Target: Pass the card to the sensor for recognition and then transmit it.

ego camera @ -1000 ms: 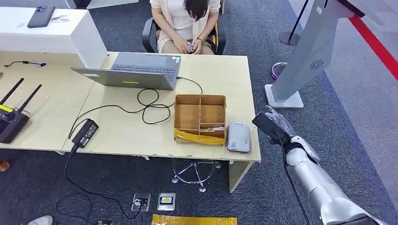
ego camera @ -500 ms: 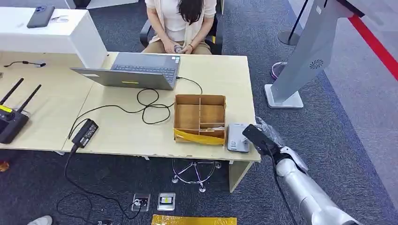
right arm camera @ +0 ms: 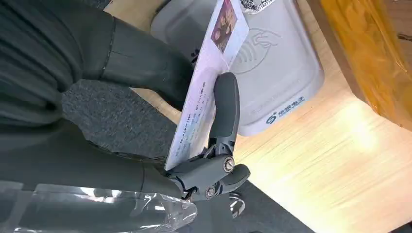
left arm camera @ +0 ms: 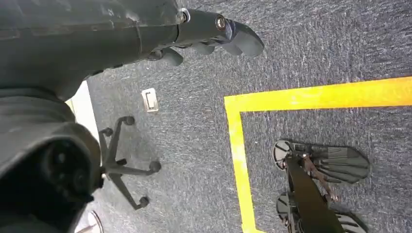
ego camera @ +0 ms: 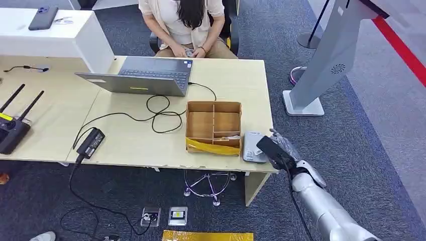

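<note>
Over the desk (ego camera: 135, 145) — right hand (right arm camera: 145, 116) pinches card (right arm camera: 206, 82) above sensor (right arm camera: 272, 73).

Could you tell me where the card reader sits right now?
The grey card reader lies at the table's near right corner, beside the cardboard box.

Dark grey carpet floor (ego camera: 361, 135) (yellow tape line (left arm camera: 311, 97) on it), light wooden desk (ego camera: 135, 140), office chair (ego camera: 228, 42) behind it.

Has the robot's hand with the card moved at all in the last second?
Yes. The right hand with the card has moved left, from beside the table to over the grey card reader.
</note>
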Action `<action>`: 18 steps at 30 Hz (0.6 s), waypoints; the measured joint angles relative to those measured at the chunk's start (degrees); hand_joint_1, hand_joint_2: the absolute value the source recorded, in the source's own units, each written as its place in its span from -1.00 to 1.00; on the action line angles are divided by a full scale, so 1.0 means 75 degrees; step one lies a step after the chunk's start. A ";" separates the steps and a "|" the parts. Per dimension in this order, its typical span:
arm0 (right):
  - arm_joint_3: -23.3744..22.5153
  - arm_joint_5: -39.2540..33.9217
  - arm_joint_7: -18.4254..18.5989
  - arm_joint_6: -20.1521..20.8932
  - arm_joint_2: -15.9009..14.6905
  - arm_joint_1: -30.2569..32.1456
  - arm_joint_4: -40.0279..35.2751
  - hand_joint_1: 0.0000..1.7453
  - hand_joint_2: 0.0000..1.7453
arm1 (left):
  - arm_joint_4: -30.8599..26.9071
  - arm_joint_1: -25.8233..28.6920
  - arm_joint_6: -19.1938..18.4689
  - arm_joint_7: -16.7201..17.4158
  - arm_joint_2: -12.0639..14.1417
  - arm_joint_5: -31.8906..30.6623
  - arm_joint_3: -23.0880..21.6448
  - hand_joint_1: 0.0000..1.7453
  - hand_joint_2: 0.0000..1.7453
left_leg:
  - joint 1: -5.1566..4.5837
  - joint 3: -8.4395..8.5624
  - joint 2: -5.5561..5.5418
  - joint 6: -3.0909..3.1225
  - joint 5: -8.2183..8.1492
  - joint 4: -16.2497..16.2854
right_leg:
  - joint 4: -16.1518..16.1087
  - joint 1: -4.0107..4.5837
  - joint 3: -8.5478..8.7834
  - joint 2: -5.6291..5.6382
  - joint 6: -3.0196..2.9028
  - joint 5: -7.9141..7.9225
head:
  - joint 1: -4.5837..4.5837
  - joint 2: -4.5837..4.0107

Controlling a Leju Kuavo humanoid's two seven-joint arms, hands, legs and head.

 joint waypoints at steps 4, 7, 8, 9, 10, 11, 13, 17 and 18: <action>0.0000 -0.0003 0.0000 0.0003 0.0017 -0.0016 0.0020 1.00 1.00 | 0.0000 -0.0004 0.0000 0.0000 0.0000 -0.0003 0.0000 -1.00 -1.00 | 0.0000 0.0000 0.0000 0.0000 0.0000 0.0000 | 0.0000 0.0000 0.0001 0.0000 0.0000 0.0000 | 0.0000 0.0000; 0.0003 0.0003 -0.0006 -0.0026 0.0017 -0.0067 0.0050 1.00 1.00 | 0.0000 -0.0010 0.0000 0.0000 0.0000 0.0000 0.0000 -1.00 -1.00 | 0.0000 0.0000 0.0000 0.0000 0.0000 0.0000 | 0.0000 0.0000 0.0001 0.0000 0.0000 0.0000 | 0.0000 -0.0003; 0.0011 0.0003 -0.0023 -0.0049 0.0017 -0.0092 0.0052 1.00 1.00 | 0.0000 -0.0013 0.0003 0.0000 0.0000 0.0000 0.0000 -1.00 -1.00 | 0.0000 0.0000 0.0000 0.0000 0.0000 0.0000 | 0.0000 0.0000 0.0001 0.0000 0.0000 0.0001 | 0.0000 0.0000; 0.0029 0.0000 -0.0053 -0.0067 0.0017 -0.0128 0.0052 1.00 1.00 | 0.0000 -0.0015 0.0003 0.0000 0.0000 0.0000 0.0000 -1.00 -1.00 | 0.0000 0.0000 0.0000 0.0000 0.0000 0.0000 | 0.0000 0.0000 0.0001 0.0000 0.0000 0.0001 | 0.0000 0.0000; 0.0058 -0.0020 -0.0076 -0.0076 0.0015 -0.0164 0.0052 1.00 1.00 | 0.0000 -0.0016 0.0006 0.0000 0.0000 0.0003 0.0000 -1.00 -1.00 | 0.0000 -0.0001 0.0000 0.0000 0.0000 0.0000 | 0.0000 0.0000 0.0001 0.0000 0.0000 0.0001 | 0.0000 -0.0003; 0.0073 -0.0035 -0.0087 -0.0087 0.0015 -0.0206 0.0052 1.00 1.00 | 0.0000 -0.0016 0.0006 0.0000 -0.0003 0.0003 0.0000 -1.00 -1.00 | -0.0001 -0.0001 0.0000 0.0000 0.0000 0.0000 | 0.0000 0.0000 0.0000 0.0000 0.0000 0.0001 | 0.0003 -0.0003; 0.0090 -0.0087 -0.0093 -0.0108 0.0015 -0.0301 0.0052 1.00 1.00 | 0.0000 -0.0020 0.0006 0.0000 -0.0003 0.0003 0.0000 -1.00 -1.00 | -0.0001 -0.0001 0.0000 0.0000 0.0000 0.0000 | 0.0000 -0.0001 0.0000 0.0004 0.0000 0.0001 | 0.0000 -0.0003; 0.0102 -0.0090 -0.0166 -0.0201 0.0015 -0.0529 0.0052 1.00 1.00 | 0.0000 -0.0030 -0.0015 0.0000 -0.0003 -0.0006 0.0000 -1.00 -1.00 | -0.0001 -0.0002 0.0000 0.0000 0.0000 0.0001 | 0.0001 0.0000 -0.0001 0.0004 0.0000 0.0001 | 0.0000 0.0000; 0.0105 -0.0067 -0.0187 -0.0224 0.0015 -0.0633 0.0052 1.00 1.00 | 0.0000 -0.0031 -0.0017 0.0000 -0.0006 -0.0012 0.0000 -1.00 -1.00 | -0.0001 -0.0003 0.0000 0.0000 0.0000 0.0001 | 0.0002 -0.0001 -0.0002 0.0008 0.0000 0.0002 | 0.0000 -0.0003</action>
